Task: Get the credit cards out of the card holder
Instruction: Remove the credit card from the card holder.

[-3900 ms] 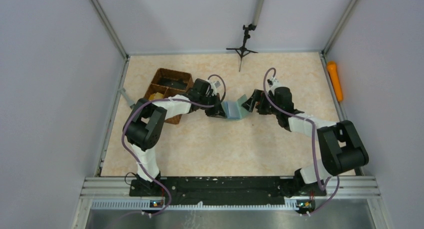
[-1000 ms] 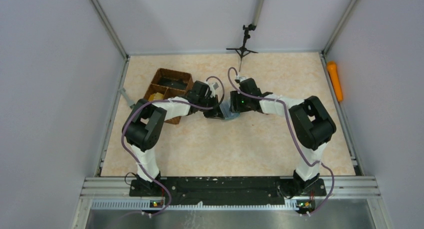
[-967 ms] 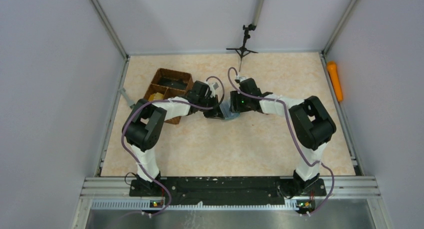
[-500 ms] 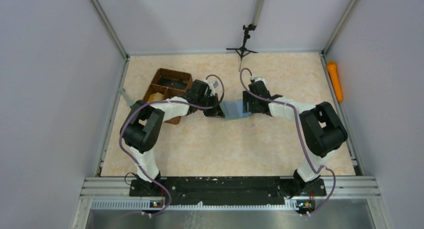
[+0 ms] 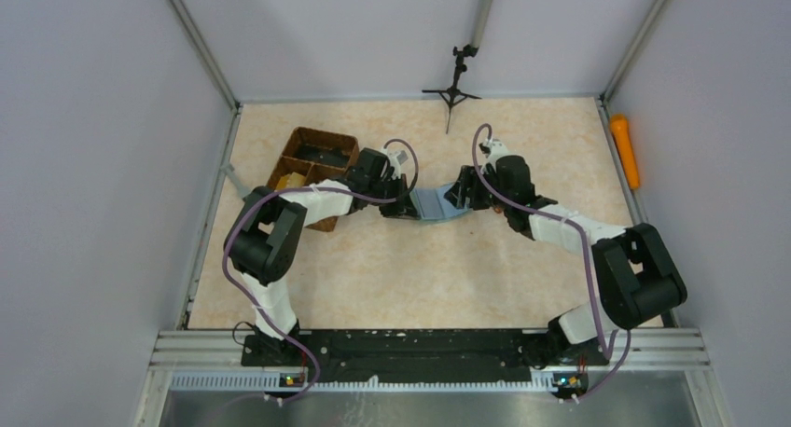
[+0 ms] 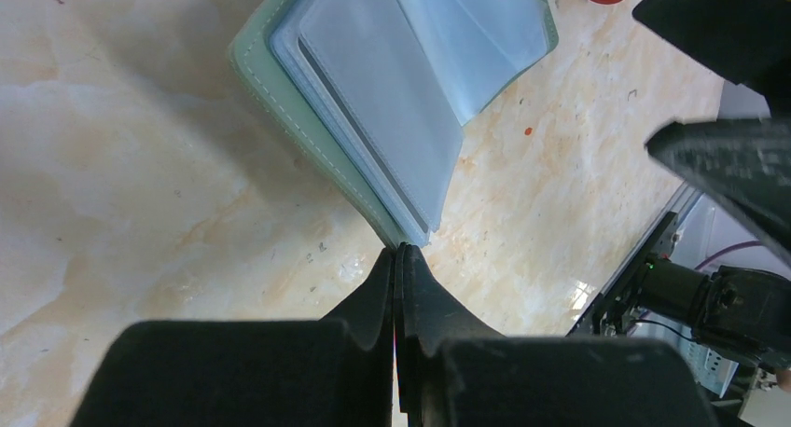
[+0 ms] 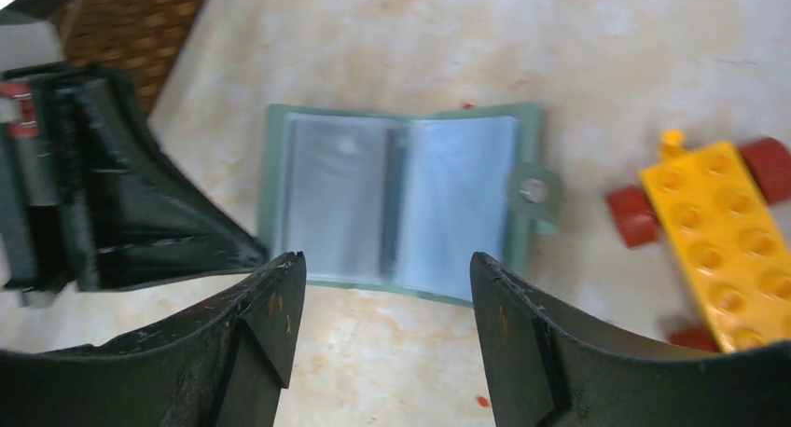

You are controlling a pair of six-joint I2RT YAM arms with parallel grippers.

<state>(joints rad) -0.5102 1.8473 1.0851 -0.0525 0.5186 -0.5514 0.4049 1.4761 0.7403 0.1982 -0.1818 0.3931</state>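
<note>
Card holder (image 7: 401, 203) spread open on the table (image 5: 420, 287), midway toward its far edge. Left gripper (image 6: 399, 252), closed, touches the cover's corner. Right gripper (image 7: 384, 264), jaws apart, has drawn back from the pages empty; no credit cards are out yet, so extraction remains to begin.
</note>
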